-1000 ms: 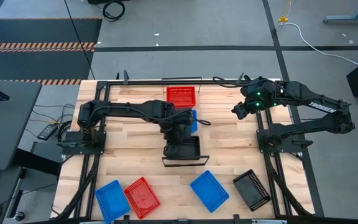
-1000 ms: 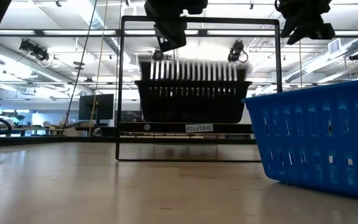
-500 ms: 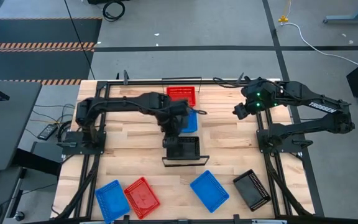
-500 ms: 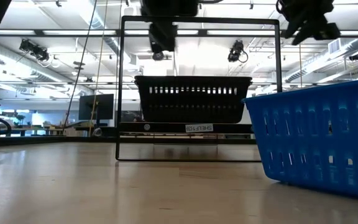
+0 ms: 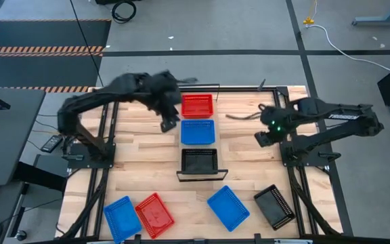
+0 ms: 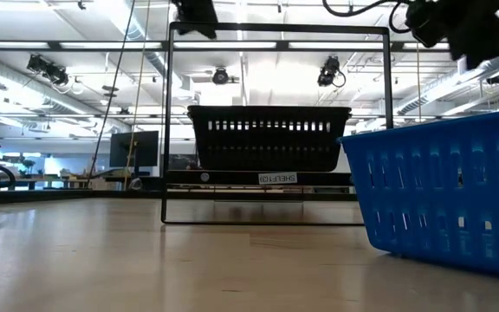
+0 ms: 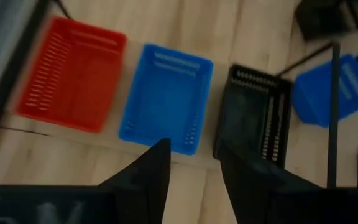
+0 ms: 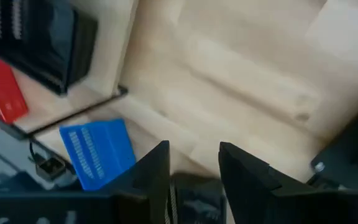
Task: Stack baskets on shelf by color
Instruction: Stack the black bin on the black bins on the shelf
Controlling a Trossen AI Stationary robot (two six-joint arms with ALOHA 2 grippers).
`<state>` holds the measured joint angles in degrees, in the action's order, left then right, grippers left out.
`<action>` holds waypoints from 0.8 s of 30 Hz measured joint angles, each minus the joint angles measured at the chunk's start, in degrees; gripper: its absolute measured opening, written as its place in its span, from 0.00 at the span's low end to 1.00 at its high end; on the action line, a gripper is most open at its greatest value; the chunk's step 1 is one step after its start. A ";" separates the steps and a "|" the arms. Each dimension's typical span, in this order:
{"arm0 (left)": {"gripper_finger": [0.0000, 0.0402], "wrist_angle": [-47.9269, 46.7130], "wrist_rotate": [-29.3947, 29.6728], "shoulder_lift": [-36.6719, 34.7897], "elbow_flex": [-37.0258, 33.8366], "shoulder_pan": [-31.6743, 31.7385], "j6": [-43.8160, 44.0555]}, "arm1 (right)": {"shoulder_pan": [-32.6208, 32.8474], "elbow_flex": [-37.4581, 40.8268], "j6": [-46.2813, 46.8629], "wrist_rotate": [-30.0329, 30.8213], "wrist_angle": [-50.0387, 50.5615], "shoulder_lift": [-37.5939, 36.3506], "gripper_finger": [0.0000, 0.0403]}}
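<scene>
So far three mesh-sided plastic baskets sit in a row on the narrow light-wood shelf (image 5: 198, 175) at the centre of the high view: a red basket (image 5: 197, 104) at the top, a blue basket (image 5: 198, 131) in the middle, a black basket (image 5: 199, 162) nearest the dark front edge. Four remain along the bottom: a second blue basket (image 5: 121, 215), a second red basket (image 5: 154, 214), a third blue basket (image 5: 228, 207) and a second black basket (image 5: 274, 206). The left gripper (image 5: 167, 123), jaws parted and empty, has lifted away to the upper left since a second ago, baring the blue basket. The right gripper (image 5: 262, 138), also parted and empty, has dropped slightly lower right of centre.
</scene>
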<state>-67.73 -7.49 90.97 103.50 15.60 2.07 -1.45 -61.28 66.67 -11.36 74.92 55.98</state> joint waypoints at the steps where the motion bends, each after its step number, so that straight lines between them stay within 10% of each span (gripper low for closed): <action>1: 0.36 0.13 0.00 -1.29 0.00 0.79 -0.09 | 1.70 1.03 1.50 -0.79 -0.78 0.06 0.39; 24: 0.37 -1.13 -1.95 -9.01 0.02 9.31 -4.90 | 43.07 6.21 43.82 -0.51 -15.92 9.11 0.57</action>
<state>-68.86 -9.44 81.95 103.53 24.91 -2.83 41.62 -55.07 110.49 -11.87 59.00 65.09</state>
